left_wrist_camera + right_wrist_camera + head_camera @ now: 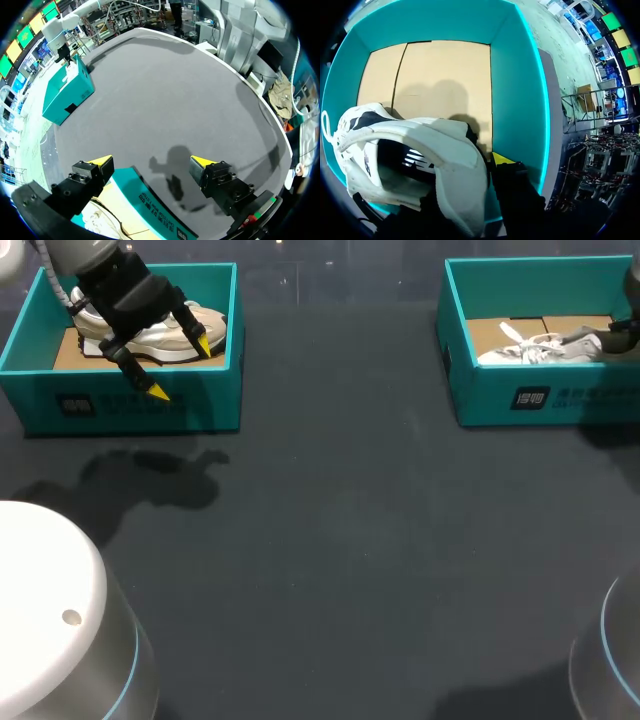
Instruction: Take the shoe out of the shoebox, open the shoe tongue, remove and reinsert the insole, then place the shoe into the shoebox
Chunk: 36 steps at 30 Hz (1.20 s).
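Teal cardboard makes up both boxes on the dark grey desk (350, 560), one at each far corner and well apart. The left teal cardboard shoebox (130, 400) holds a cream and white sneaker (170, 338) lying on its sole on the tan floor of the box. The left end effector (181, 368) hangs over the near wall of this box, released, its fingers spread wide and touching nothing. In the left wrist view the left end effector (151, 161) straddles that wall (150, 200): one yellow tip is over the inside of the box, the other over bare desk outside it.

The right teal cardboard shoebox (540, 400) holds a white and grey sneaker (540, 348), its laces loose toward the middle of the desk. The right end effector (618, 337) is at the heel end of this shoe. In the right wrist view the sneaker's open heel collar (420, 150) sits right up against it, above the tan floor and beside the box's end wall (512, 90). It is clenched on the heel.
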{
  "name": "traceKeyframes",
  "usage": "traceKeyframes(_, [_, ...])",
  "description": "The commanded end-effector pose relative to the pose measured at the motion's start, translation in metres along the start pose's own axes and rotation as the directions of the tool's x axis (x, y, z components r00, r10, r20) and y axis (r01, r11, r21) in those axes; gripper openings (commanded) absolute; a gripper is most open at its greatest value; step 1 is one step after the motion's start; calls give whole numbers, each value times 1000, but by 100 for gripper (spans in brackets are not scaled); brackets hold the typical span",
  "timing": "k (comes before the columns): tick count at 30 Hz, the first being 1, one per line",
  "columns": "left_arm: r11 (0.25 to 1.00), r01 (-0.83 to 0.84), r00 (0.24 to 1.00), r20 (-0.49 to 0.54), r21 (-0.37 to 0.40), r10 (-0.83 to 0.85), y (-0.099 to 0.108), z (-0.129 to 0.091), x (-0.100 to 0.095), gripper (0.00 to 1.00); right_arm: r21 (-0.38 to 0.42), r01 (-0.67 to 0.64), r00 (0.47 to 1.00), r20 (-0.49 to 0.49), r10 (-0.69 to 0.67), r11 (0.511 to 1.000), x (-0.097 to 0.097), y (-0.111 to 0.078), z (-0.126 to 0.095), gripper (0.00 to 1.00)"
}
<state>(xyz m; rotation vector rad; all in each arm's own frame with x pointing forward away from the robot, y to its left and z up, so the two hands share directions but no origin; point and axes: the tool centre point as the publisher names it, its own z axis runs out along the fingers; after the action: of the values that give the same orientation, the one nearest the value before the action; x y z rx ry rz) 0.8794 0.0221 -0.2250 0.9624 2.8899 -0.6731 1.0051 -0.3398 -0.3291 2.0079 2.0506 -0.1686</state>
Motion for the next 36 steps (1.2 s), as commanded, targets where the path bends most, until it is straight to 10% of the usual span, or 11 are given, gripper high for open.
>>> traceKeyframes(1, [1000,-1,1000,-1,-3,1,0,0,0,100,7,-1,1000,-10,1,1000,6,1,9,0])
traceKeyframes(25, [1000,-1,1000,-1,-3,1,0,0,0,100,-4,-56,998,-41,56,998,12,6,37,0])
traceKeyframes(28, [1000,-1,1000,-1,-3,1,0,0,0,100,-7,-58,997,-43,58,998,11,6,36,34])
traceKeyframes(36, [1000,-1,1000,-1,-3,1,0,0,0,100,3,-69,996,-62,69,998,11,10,26,62])
